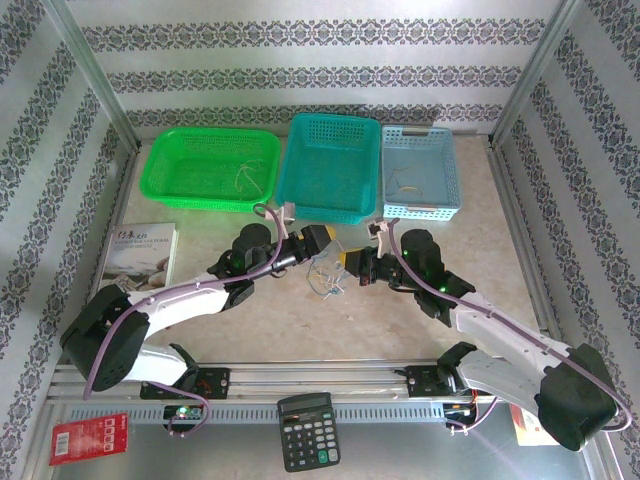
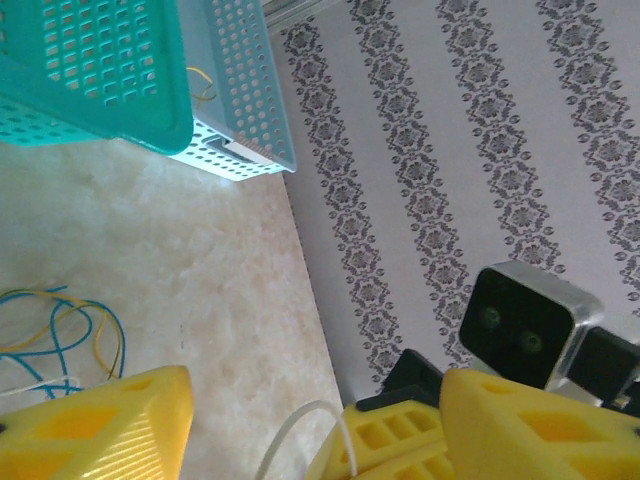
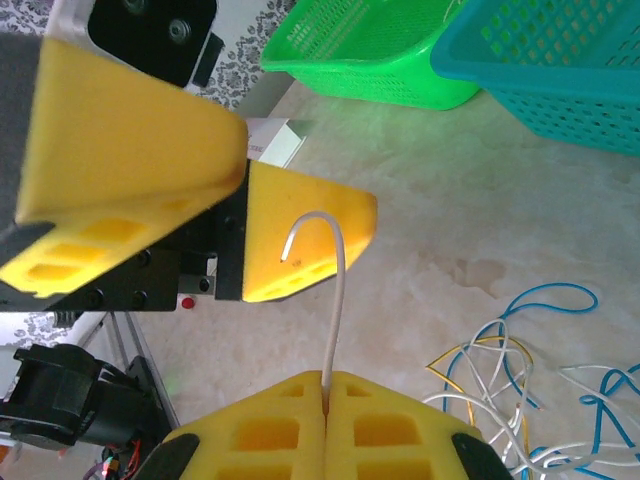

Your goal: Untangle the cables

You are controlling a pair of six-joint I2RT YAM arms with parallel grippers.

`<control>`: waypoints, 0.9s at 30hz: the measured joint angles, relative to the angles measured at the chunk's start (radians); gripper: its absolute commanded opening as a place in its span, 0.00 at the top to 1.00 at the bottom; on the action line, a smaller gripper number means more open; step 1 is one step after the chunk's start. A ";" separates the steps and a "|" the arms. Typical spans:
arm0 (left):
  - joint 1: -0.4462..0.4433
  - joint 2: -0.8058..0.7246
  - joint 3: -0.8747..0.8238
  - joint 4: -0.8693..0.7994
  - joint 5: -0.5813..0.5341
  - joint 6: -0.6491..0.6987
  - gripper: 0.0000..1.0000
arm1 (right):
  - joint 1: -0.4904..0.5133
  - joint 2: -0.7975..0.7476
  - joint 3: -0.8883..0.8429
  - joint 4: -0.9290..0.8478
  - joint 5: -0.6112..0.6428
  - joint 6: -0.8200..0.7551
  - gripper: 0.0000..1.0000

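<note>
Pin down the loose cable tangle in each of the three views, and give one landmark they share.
Top external: cable tangle mid-picture, just below the teal basket.
Left wrist: cable tangle at the lower left edge.
Right wrist: cable tangle in the lower right corner.
Shared landmark: the teal basket, top centre, top left and top right respectively.

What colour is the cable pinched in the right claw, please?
The cable is whitish-grey, clearest in the right wrist view.

The green basket (image 1: 190, 199) is glossy perforated plastic, the table (image 1: 300, 330) smooth, the cables (image 1: 328, 277) plastic-sheathed.
</note>
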 measured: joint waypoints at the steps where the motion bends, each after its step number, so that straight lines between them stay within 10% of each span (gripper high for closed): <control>1: 0.000 0.001 0.005 0.003 0.000 0.000 0.39 | 0.000 0.000 0.000 0.000 -0.003 0.000 1.00; 14: -0.019 0.035 0.013 0.034 0.000 -0.004 0.57 | 0.000 0.000 -0.001 0.008 -0.006 0.000 1.00; 27: -0.030 0.035 0.014 0.060 -0.002 -0.009 1.00 | 0.000 0.000 -0.002 0.008 -0.006 0.000 1.00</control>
